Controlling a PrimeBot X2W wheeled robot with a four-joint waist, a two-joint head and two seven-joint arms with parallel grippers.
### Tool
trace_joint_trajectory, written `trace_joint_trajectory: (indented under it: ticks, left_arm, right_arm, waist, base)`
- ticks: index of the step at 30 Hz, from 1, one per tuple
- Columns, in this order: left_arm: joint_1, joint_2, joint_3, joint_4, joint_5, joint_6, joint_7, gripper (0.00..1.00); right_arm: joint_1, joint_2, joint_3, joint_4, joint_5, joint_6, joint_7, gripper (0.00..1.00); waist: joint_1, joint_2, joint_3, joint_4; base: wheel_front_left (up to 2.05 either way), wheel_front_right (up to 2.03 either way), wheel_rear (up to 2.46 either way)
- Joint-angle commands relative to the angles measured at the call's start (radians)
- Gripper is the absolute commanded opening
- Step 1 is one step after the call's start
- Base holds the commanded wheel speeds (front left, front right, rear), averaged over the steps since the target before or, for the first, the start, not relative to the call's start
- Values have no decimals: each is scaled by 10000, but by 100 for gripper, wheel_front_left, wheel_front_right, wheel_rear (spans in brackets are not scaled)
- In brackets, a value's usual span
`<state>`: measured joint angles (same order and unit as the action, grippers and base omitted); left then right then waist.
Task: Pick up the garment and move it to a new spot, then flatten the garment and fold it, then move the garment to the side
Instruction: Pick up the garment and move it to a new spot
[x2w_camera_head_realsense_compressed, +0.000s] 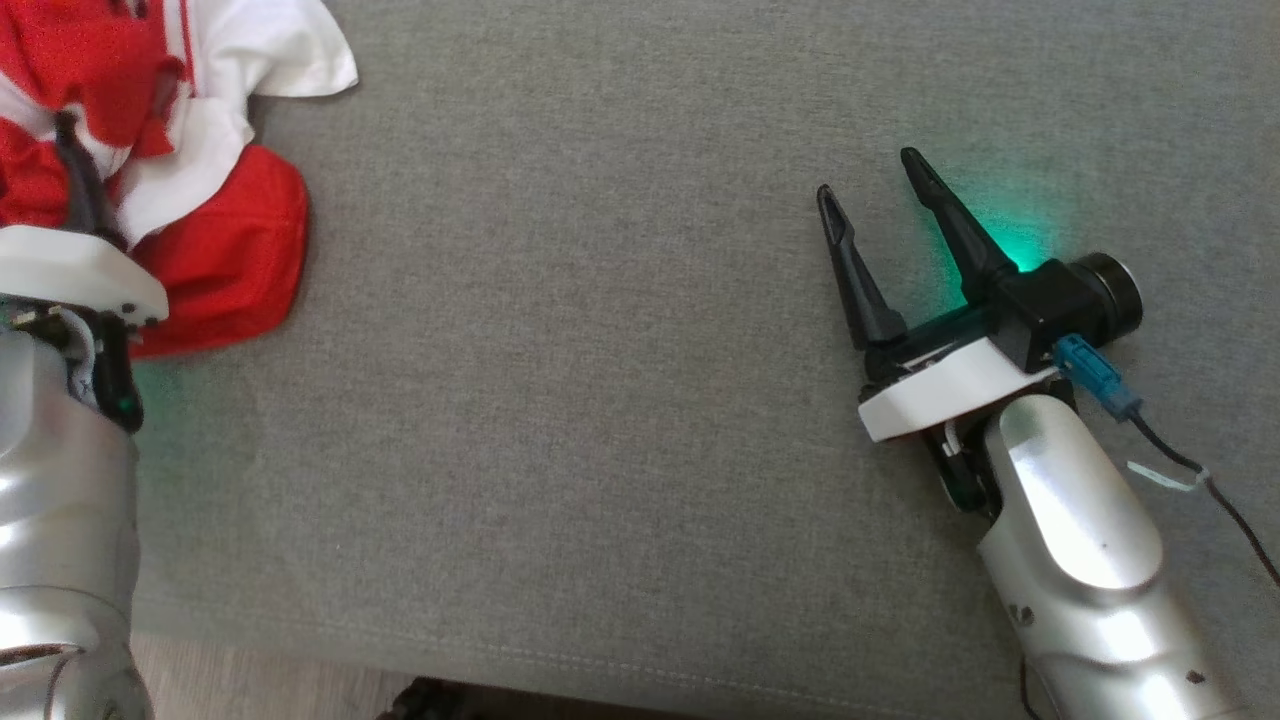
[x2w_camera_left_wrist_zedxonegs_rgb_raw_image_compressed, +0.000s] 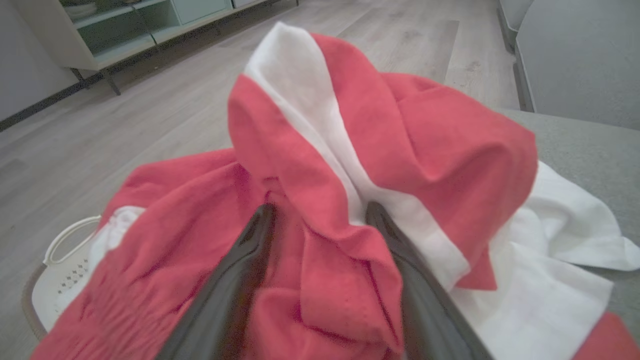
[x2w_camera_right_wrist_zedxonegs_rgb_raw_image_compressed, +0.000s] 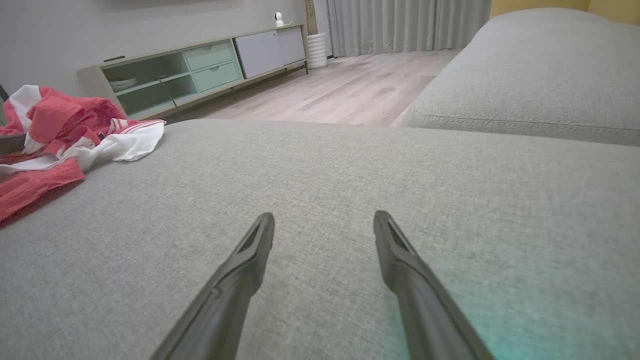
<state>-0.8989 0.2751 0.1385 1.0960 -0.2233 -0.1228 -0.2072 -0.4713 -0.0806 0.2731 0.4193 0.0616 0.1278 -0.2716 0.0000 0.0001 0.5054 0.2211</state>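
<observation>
A grey cushion (x2w_camera_head_realsense_compressed: 600, 420), seemingly a sofa seat, bears a crumpled red-and-white garment (x2w_camera_head_realsense_compressed: 232, 262).

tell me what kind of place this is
Most likely a home living room: the work surface is a grey fabric sofa, a low cabinet with drawers stands by the wall, and long curtains hang beside a wooden floor.

The red-and-white garment (x2w_camera_head_realsense_compressed: 225, 245) lies crumpled in a heap — at the far-left edge of the grey cushion (x2w_camera_head_realsense_compressed: 600, 350).
</observation>
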Motion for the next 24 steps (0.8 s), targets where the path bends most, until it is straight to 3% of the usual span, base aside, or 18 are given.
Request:
trace_joint_trajectory:
  ticks: [1, 7, 13, 18, 24]
  left_arm:
    - [-133, 597, 239, 47, -133, 53, 17, 0]
    - [-478, 625, -158, 423, 39, 2, -39, 0]
    - [-1224, 820, -959, -110, 323, -66, -308, 0]
    - [-1643, 437, -2236, -1154, 146, -75, -438, 0]
    - [-1332, -471, -3875, -2680, -1031, -77, -502, 0]
  right_arm:
    - [314, -230, -119, 498, 37, 29, 98, 100]
    - [482, -131, -100, 604, 161, 29, 98, 100]
    - [854, 145, -119, 653, 489, 29, 98, 100]
    - [1029, 264, -69, 608, 698, 29, 98, 100]
    - [1404, 299, 93, 513, 1234, 29, 98, 100]
  waist:
    - [0, -1, -61, -70]
    - [0, -1, -513, -184]
    - [0, -1, -1396, -529]
    - [0, -1, -2113, -1135]
    - [0, -1, -3123, -2388]
  base:
    - [0, 0, 0]
    - [0, 0, 0]
    - [0, 0, 0]
    - [0, 0, 0]
    - [0, 0, 0]
